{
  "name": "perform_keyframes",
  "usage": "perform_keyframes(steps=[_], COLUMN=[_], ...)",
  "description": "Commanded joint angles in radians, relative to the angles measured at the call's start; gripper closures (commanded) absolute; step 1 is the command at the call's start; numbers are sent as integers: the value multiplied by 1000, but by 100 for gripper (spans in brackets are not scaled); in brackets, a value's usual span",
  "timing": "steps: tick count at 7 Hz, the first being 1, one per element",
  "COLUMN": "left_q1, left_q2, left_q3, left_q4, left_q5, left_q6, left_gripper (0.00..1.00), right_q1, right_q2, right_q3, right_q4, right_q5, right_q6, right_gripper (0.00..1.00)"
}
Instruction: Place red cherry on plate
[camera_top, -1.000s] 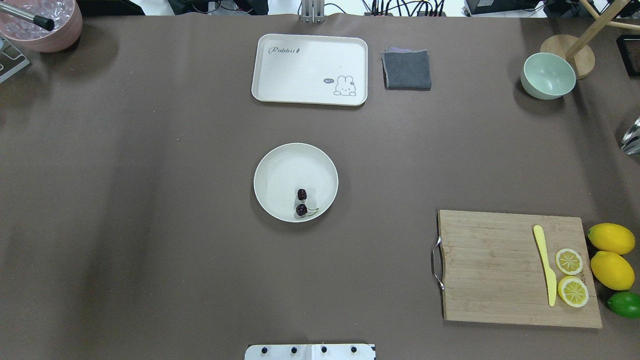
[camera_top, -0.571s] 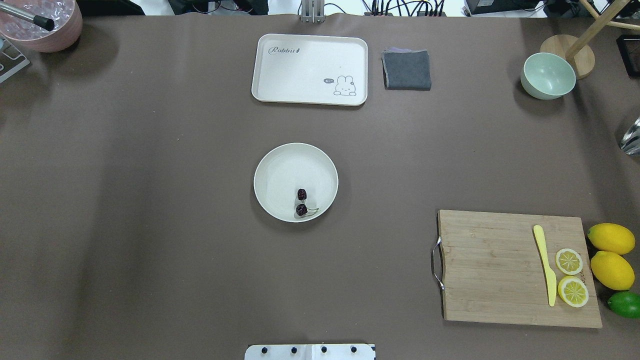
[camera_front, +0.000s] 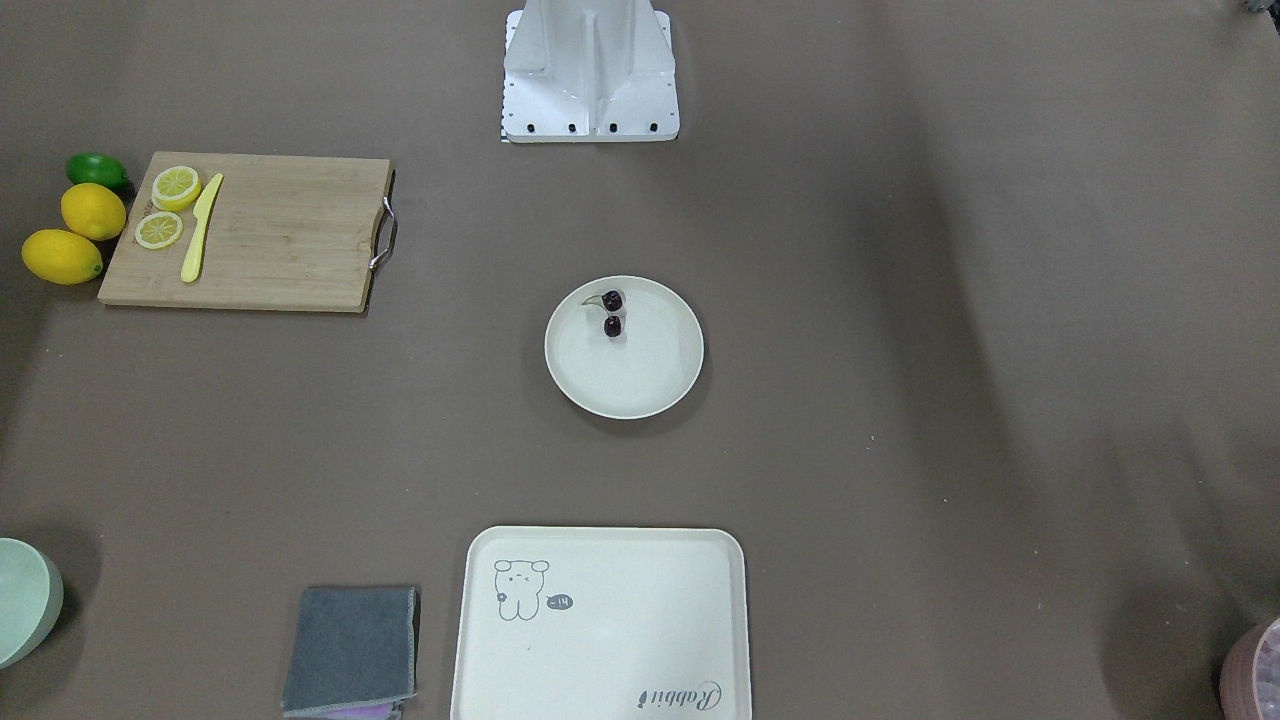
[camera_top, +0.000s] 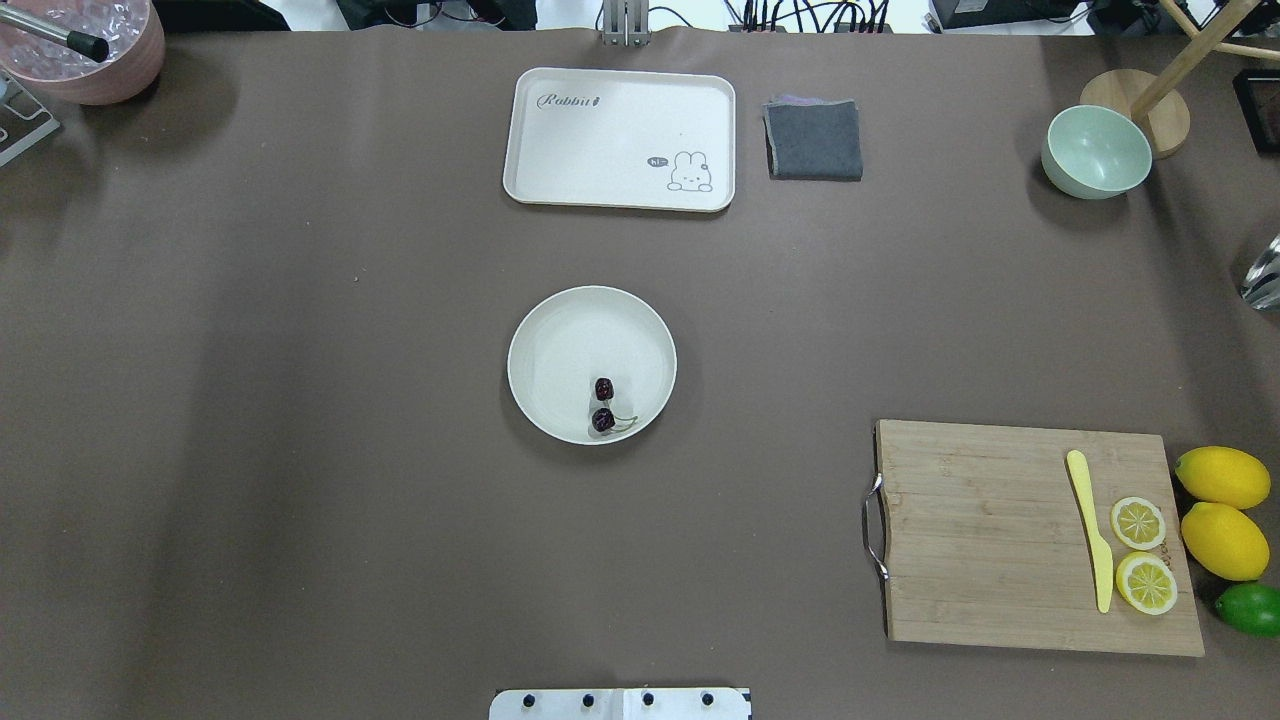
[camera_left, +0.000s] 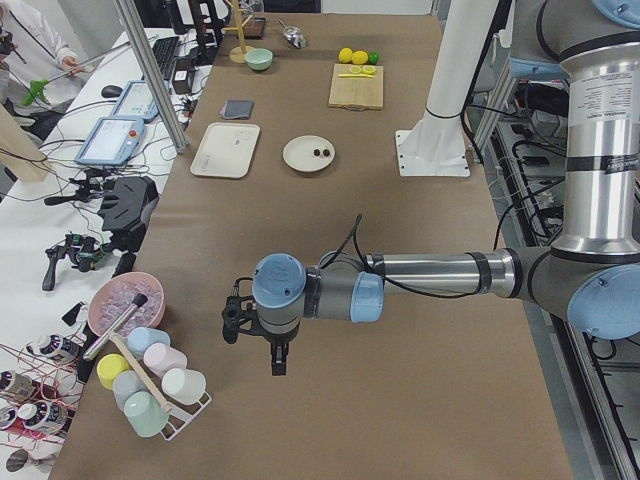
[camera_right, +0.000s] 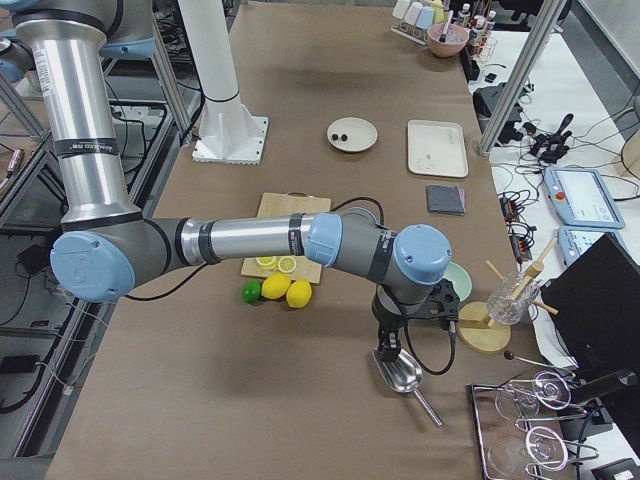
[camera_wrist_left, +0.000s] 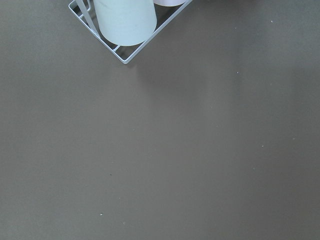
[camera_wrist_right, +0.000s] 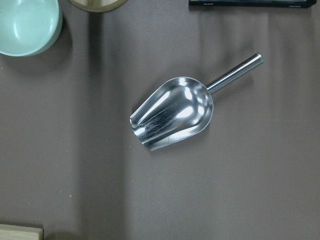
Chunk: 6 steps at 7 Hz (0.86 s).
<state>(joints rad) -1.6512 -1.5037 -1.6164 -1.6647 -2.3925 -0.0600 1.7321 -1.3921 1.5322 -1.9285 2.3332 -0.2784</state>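
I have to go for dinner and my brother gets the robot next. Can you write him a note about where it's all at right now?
Left claw: far out on the robot's left, by the cup rack, away from the plate. Open or shut cannot be told.
Right claw: far out on the right, above a scoop. Cannot be told either.
Cherry: lying on the plate, on the side nearest the robot, clear of both claws.
Done: the cherry is on the plate.
Left: nothing, it seems.
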Motion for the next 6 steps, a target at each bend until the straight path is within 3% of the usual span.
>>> perform_keyframes(steps=[1, 2, 4, 6], left_q1=[8, 8, 8, 10], left_q2=[0, -4, -1, 2], left_q3=[-3, -5, -13, 1], left_q4=[9, 11, 13, 14], left_q5=[62, 106, 81, 59], left_q6=[6, 8, 8, 37], left_gripper=[3, 3, 3, 2], right_q1=[-3, -18, -23, -25], right_q2=[4, 11, 24, 18], right_q3=[-56, -102, -171, -169], right_q4=[6, 37, 144, 146], right_q5=[2, -3, -5, -3], right_q6=[18, 30, 61, 56], right_gripper=[0, 0, 0, 0])
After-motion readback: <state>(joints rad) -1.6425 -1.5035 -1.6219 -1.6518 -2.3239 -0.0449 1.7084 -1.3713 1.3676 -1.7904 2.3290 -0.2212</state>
